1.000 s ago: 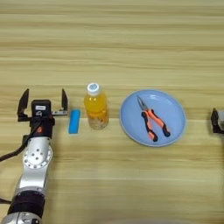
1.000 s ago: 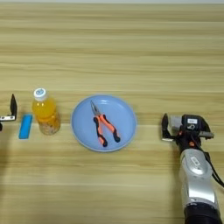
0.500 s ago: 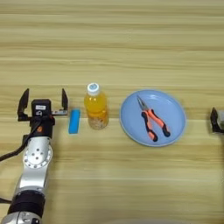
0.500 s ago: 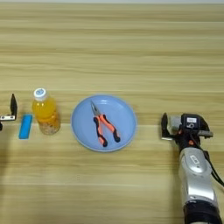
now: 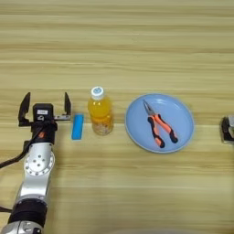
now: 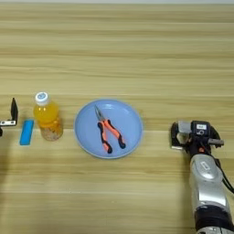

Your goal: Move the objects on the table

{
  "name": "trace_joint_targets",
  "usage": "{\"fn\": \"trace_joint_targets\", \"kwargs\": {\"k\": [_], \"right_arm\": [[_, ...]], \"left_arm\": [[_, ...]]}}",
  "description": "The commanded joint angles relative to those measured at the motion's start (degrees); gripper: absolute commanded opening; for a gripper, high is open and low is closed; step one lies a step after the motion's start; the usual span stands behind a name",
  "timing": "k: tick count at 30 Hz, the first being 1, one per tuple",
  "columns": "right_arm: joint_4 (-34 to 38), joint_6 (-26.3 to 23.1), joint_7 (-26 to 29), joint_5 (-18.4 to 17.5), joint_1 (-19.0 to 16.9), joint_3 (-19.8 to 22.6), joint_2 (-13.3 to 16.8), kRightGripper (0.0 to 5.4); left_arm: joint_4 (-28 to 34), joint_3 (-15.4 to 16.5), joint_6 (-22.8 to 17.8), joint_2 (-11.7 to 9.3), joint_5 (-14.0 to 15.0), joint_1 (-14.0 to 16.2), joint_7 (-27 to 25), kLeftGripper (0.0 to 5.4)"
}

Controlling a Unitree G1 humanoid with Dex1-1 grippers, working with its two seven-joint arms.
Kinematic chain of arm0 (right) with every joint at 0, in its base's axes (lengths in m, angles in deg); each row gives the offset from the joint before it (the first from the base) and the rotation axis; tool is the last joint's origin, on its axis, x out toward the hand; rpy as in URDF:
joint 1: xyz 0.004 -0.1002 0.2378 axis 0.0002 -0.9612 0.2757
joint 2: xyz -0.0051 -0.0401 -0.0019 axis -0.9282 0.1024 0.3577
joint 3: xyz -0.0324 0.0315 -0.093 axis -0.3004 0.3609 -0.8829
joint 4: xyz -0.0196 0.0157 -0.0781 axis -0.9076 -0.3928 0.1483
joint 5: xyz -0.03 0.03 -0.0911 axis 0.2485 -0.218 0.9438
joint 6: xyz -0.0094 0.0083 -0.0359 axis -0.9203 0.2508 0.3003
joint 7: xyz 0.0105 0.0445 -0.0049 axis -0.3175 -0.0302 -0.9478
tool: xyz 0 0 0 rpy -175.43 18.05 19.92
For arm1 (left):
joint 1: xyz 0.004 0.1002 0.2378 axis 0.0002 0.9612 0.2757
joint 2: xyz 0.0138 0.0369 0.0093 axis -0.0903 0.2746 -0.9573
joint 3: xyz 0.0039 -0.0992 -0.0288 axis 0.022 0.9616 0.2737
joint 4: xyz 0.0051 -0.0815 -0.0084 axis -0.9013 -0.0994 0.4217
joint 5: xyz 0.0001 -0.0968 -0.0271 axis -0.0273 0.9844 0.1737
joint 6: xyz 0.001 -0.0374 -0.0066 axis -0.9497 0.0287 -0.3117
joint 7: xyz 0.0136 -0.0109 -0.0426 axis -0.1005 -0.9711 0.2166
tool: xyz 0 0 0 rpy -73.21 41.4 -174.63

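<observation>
A small orange-juice bottle [image 5: 100,112] with a white cap stands upright left of centre on the table [image 5: 117,45]. A flat blue bar [image 5: 77,126] lies just left of it. To the right, orange-and-black-handled pliers [image 5: 157,125] lie inside a round light-blue plate [image 5: 183,116]. My left gripper [image 5: 45,106] is open, raised above the table left of the blue bar, with nothing between its fingers. My right gripper [image 6: 194,133] rests right of the plate. A small whitish square piece [image 6: 183,126] sits at its left side; whether it is held I cannot tell.
Wide bare wooden planks stretch across the far half of the table. My left forearm [image 5: 35,173] runs down to the near left edge and my right forearm [image 6: 208,187] to the near right edge.
</observation>
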Motion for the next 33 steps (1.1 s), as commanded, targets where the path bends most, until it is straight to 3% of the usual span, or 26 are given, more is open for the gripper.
{"fn": "trace_joint_targets", "kwargs": {"k": [1,17,33], "right_arm": [[-1.6,-1.4,0.5,-0.3,1.3,-0.1,0.6,5.38],[-5.3,-4.5,2.5,-0.9,2.7,-0.5,1.1,5.38],[-2.6,-7.9,2.4,-0.1,0.4,-3.2,1.0,3.49]], "left_arm": [[-0.3,-0.1,-0.3,-0.6,-0.2,-0.7,-0.2,5.4],[-0.1,-0.1,-0.3,-0.6,-0.2,-0.5,-0.3,5.4],[0.2,0.0,-0.3,-0.6,-0.2,-0.4,-0.3,5.4]]}}
